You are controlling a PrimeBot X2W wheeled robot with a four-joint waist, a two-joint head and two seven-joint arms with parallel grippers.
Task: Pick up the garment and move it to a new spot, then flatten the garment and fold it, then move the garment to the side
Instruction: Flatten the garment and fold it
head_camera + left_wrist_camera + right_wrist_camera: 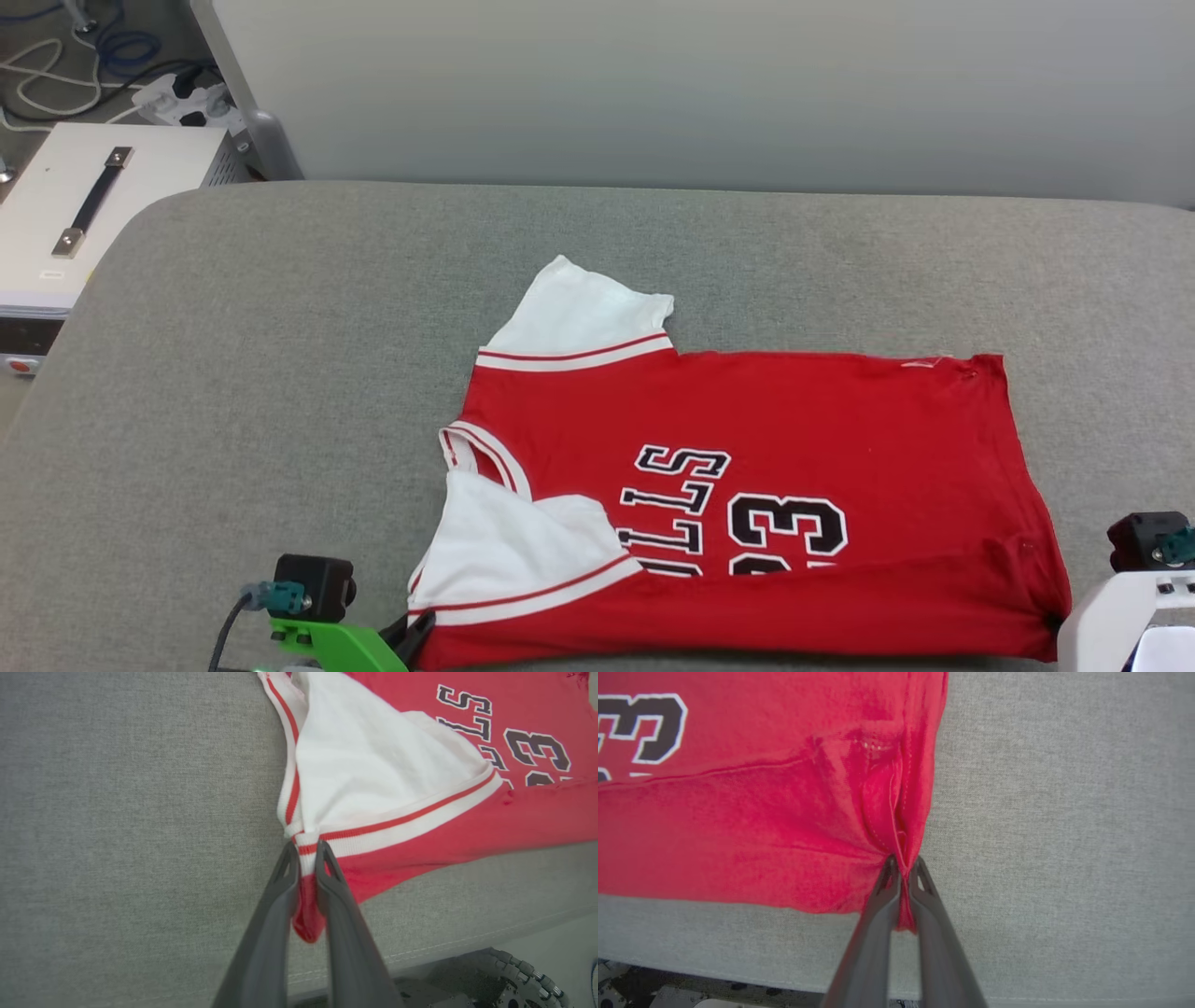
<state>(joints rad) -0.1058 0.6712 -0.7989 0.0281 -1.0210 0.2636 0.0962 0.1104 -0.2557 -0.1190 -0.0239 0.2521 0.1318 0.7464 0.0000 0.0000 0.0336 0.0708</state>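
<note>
The garment (pixel 794 439) runs lengthwise left-right; left tool (pixel 306 851) and right tool (pixel 903 865) are clamped on its near corners, seemingly pinching doubled cloth.

Upper left, a white case (pixel 168 154) with a black handle (pixel 93 199) stands beside the grey fabric counter (pixel 280 373), power strip (pixel 182 98) above.

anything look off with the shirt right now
Yes. The garment is not flat: its near white sleeve is flopped across the chest, and the near red edge is folded up over the lettering, hiding part of it.
</note>
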